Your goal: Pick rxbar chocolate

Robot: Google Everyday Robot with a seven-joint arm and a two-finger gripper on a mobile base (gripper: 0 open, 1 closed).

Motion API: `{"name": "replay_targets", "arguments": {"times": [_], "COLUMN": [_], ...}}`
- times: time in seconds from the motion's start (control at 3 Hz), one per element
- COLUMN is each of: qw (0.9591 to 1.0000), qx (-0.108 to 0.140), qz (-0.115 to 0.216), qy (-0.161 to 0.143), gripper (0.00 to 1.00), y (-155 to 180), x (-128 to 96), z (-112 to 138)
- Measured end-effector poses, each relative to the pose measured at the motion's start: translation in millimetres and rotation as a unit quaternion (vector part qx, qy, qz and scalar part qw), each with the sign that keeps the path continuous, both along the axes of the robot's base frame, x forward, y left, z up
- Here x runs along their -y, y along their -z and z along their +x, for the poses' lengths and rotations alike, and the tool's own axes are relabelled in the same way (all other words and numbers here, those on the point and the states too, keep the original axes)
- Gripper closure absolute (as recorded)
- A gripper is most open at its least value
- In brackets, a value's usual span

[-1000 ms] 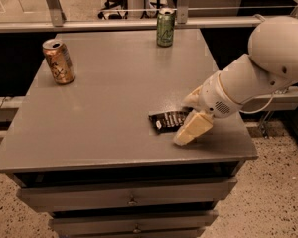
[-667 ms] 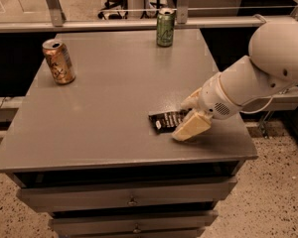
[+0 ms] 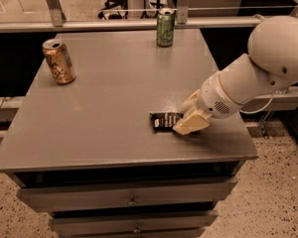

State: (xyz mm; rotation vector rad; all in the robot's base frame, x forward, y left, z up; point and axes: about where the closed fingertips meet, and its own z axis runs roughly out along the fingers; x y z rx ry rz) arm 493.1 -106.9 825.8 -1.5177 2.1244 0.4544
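A small, flat, black foil-wrapped rxbar chocolate (image 3: 163, 121) with white lettering lies flat on the right front part of a grey, flat-topped table (image 3: 109, 113), not far from the front edge. The cream-coloured gripper (image 3: 182, 119) at the end of the bulky white robot arm (image 3: 258, 68) is down at the table surface, right at the bar's right end and covering that end from view. The bar's left end sticks out free toward the middle of the table. Whether the gripper is clamped on the bar or loose around it cannot be told from this angle. The arm reaches in from the right side, its rounded white housing hanging over the table's right edge. An orange-copper drink can (image 3: 58, 61) stands upright near the back left corner of the table, well apart from the bar. A green drink can (image 3: 165, 27) stands upright at the back edge, right of centre, also well apart from the bar and the gripper. Below the tabletop are grey drawers (image 3: 129, 195) with small metal pulls, and the table stands on a speckled floor (image 3: 268, 202).
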Motion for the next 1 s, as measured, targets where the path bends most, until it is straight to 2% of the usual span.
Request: {"name": "replay_targets", "arguments": {"times": [0.67, 1.0], "qw": [0.9989, 0.9986], "qx": [0.041, 0.048], "qz": [0.021, 0.023], "qy": [-0.005, -0.005], "gripper": [1.0, 1.0], "y": [-76, -84], "x": [-14, -15], "z": [34, 37]}}
